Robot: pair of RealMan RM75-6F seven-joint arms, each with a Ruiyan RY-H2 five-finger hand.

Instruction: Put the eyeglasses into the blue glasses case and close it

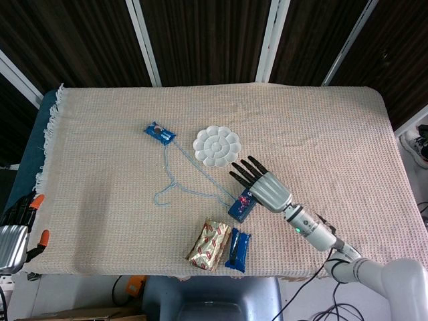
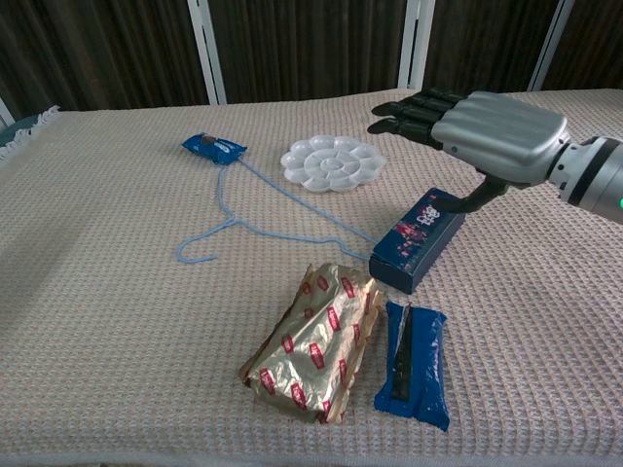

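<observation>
The blue glasses case (image 1: 242, 204) (image 2: 419, 240) lies flat and closed on the woven cloth, near the front middle. My right hand (image 1: 263, 185) (image 2: 487, 136) hovers just above its far end with the fingers stretched out and holding nothing. Only the thumb reaches down to the case's far corner. No eyeglasses show in either view. My left hand (image 1: 17, 227) sits off the table's front left corner in the head view; how its fingers lie is unclear.
A white palette dish (image 1: 217, 145) (image 2: 332, 162) lies behind the case. A light blue wire hanger (image 1: 175, 182) (image 2: 229, 229) runs to a small blue packet (image 1: 160, 133) (image 2: 214, 148). A gold snack pack (image 1: 208, 244) (image 2: 316, 341) and blue wrapper (image 1: 237, 249) (image 2: 414, 363) lie in front.
</observation>
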